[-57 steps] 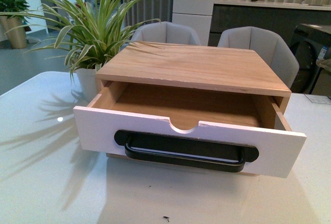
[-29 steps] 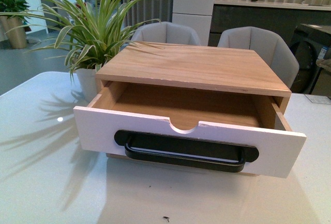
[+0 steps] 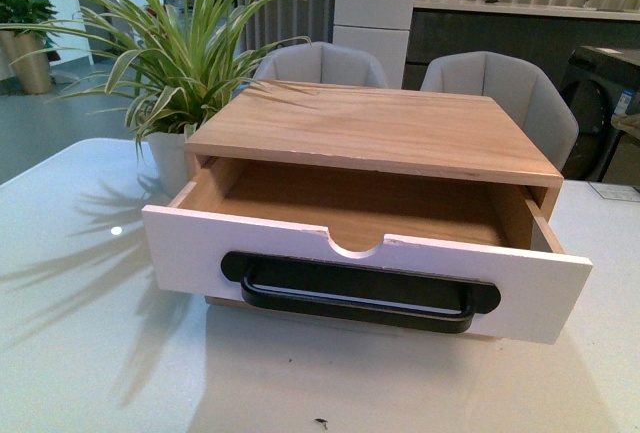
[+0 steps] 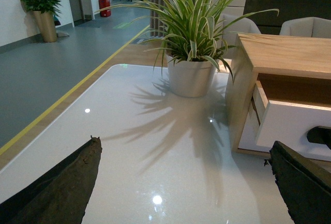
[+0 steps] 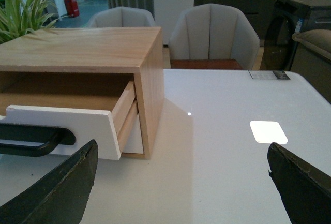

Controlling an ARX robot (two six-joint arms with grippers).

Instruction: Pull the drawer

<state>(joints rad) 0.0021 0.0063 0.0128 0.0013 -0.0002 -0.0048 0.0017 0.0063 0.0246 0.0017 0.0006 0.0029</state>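
A glossy white table (image 3: 80,353) catches ceiling glare and leaf shadows. Behind it sit two pale grey upholstered chairs (image 3: 498,88), a white pillar (image 3: 375,13) between them. A grey floor with a yellow line (image 4: 62,97) runs off toward a red bin (image 4: 104,2).

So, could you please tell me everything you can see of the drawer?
The drawer is pulled well out of its light-wood cabinet and looks empty. It has wooden sides and floor, a white front with a half-round notch in the upper edge, and a long black bar handle. Neither pincer touches it.
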